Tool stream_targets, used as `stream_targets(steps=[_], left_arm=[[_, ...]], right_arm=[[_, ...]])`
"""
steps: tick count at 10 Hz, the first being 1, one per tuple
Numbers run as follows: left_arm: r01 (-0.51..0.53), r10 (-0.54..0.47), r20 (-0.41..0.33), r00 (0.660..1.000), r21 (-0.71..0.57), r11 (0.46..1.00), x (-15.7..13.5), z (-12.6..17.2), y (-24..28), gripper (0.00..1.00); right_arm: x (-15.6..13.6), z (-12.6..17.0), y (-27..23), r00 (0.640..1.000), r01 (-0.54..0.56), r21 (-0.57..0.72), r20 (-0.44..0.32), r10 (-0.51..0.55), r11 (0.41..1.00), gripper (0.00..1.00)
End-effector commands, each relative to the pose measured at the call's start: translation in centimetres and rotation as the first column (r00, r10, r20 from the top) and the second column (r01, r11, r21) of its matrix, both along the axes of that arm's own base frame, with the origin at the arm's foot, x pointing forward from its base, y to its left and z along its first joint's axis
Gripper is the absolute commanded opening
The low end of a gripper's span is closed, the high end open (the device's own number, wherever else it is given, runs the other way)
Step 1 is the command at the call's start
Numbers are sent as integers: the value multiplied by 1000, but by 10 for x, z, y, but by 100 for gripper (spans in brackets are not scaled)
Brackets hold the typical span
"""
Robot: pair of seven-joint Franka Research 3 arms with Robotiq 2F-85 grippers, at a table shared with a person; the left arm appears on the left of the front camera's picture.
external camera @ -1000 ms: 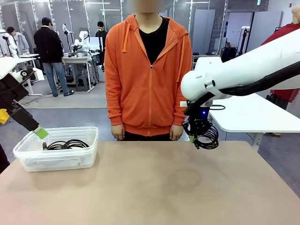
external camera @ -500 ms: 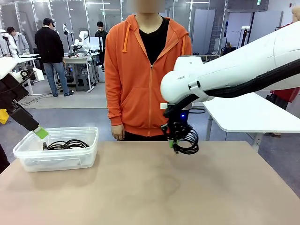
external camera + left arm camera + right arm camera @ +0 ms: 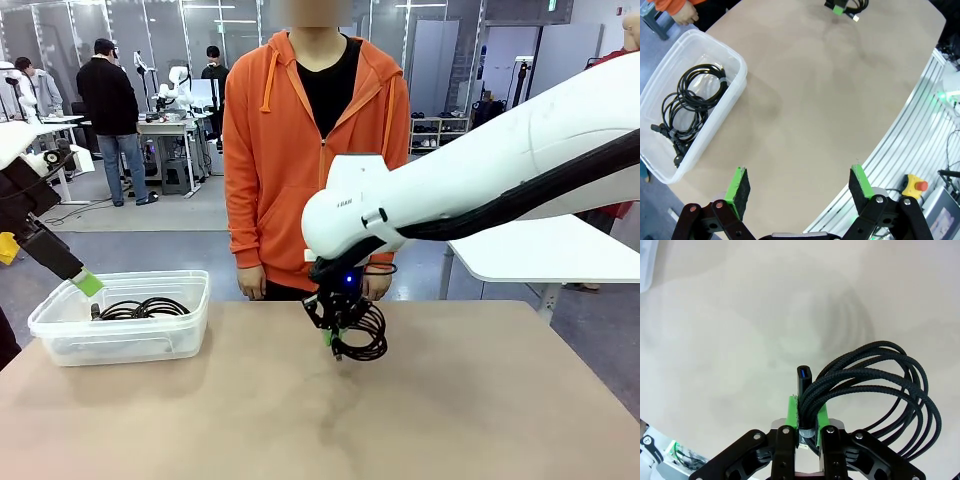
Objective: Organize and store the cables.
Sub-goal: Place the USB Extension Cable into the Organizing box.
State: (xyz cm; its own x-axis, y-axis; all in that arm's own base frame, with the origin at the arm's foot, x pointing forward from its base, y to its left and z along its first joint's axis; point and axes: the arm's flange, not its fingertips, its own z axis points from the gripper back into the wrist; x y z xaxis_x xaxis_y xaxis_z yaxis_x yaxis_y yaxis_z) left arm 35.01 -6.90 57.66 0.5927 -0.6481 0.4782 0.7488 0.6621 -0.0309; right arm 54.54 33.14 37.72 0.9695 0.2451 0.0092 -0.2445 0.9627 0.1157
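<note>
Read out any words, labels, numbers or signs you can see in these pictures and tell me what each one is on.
Small dark print on the right arm's white wrist housing: too small to read.
Green sign hanging from the ceiling: too small to read.
Clear plastic bin, cables inside it, held cable, table: no text visible.

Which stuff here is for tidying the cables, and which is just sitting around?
For the job:
- coiled cable shut in the right gripper
- cables in the clear bin
- left gripper, open

Just there:
- table
- red button
</note>
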Motion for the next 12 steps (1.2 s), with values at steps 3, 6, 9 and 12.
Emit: stream_targets(steps=[3,6,9,12], left_arm=[[-5,5,6,1000,-17,1000,0,0,-1,100],[-5,5,6,1000,-17,1000,0,0,-1,100],[-5,5,6,1000,-17,1000,0,0,-1,100],[-5,5,6,1000,-17,1000,0,0,-1,100]], right_arm=[[-8,-40,16,999,46,36,-18,-46,998,1],[-12,-61,24,998,46,34,-41,-45,998,1],[-19,-61,25,998,38,60,-48,-35,997,34],[-25,-51,19,999,42,62,-24,-41,997,81]])
